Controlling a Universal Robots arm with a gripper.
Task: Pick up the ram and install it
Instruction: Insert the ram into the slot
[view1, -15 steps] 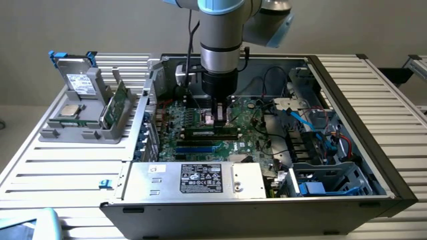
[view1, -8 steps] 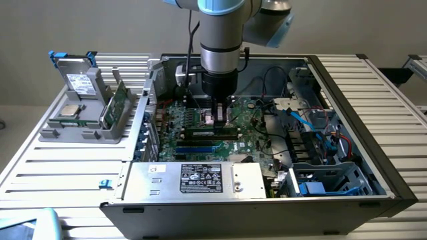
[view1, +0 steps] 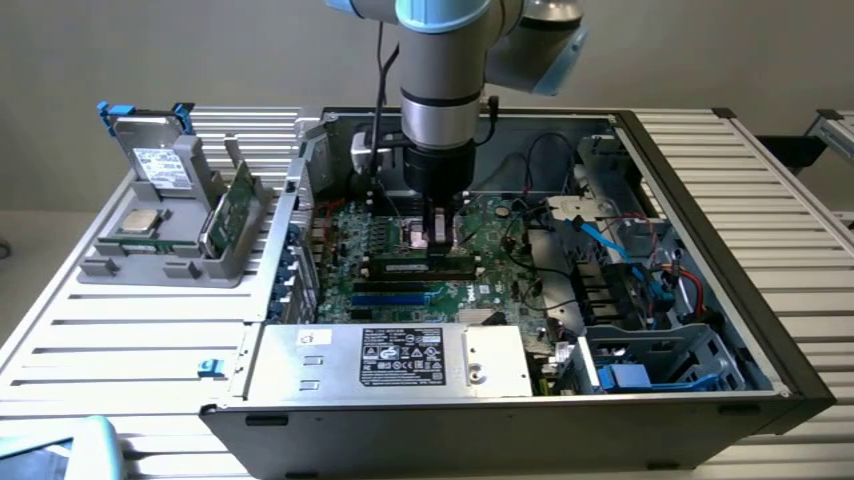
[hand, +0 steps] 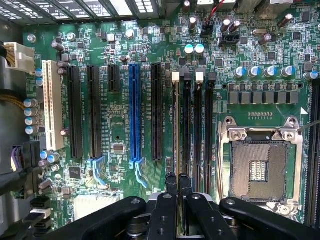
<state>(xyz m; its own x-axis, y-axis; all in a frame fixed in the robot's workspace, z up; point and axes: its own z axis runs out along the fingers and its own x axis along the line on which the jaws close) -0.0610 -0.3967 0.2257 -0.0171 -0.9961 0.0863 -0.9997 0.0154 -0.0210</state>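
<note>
Inside open computer case (view1: 747, 300), gripper (view1: 434, 240) lowered over motherboard (view1: 394, 292), at memory slots. Fingers (hand: 171, 192) almost closed, pinching thin ram (view1: 420, 266) by its long edge. Ram (hand: 176, 130) stands on edge, in line with slot beside blue and black expansion slots (hand: 134, 110); if fully seated, cannot tell. Empty processor socket (hand: 260, 167) near slots. Power supply (view1: 387, 355) at front of case. At exterior view's left, gray holder (view1: 158, 268) on table, with green card (view1: 235, 212) and silver chip (view1: 139, 222).
</note>
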